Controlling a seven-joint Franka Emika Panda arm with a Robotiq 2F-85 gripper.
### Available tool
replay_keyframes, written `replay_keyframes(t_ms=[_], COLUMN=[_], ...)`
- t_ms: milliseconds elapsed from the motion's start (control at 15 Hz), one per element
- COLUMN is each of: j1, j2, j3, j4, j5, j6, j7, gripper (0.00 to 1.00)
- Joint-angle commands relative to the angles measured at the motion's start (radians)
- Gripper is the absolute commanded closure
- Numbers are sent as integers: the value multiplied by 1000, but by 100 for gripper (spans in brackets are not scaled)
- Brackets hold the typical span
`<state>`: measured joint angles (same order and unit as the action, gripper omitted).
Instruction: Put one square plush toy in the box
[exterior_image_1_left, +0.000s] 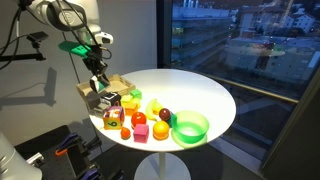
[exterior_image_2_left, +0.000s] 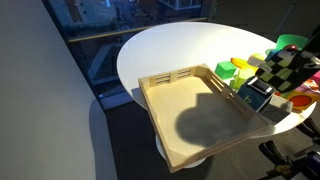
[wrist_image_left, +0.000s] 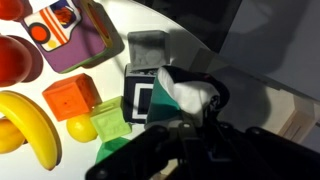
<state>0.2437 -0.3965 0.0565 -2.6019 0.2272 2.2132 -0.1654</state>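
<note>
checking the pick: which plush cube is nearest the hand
The checkered teal-and-white cube, held in the hand. In the wrist view, the orange cube and the purple-sided cube lie farther off.

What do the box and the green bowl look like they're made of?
The box looks like pale unfinished wood or plywood: matte tan surface and a slatted side wall. The green bowl is probably plastic: uniform bright colour with a slight sheen.

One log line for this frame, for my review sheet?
phase: carrying toy to box | gripper holding checkered teal-and-white square plush toy | jaws: holding toy | box: empty | toy: outside box
</note>
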Motion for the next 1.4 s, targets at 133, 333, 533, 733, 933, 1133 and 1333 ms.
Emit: replay_keyframes(t_ms=[133,333,533,733,933,1133,1333], j1=[24,25,15,5,-6,-21,-40], j2=[110,157,195,216,226,230,221], j3=[29,60,91,104,103,95,86], j4=[81,112,132,145,156,166,175], j5=[78,79,44,22,20,23,27], j6=[-8,-9,-16,-22,-30,-46,-84], j7=[-12,10,40,63,65,65,57], gripper=[95,95,53,30,6,0,0])
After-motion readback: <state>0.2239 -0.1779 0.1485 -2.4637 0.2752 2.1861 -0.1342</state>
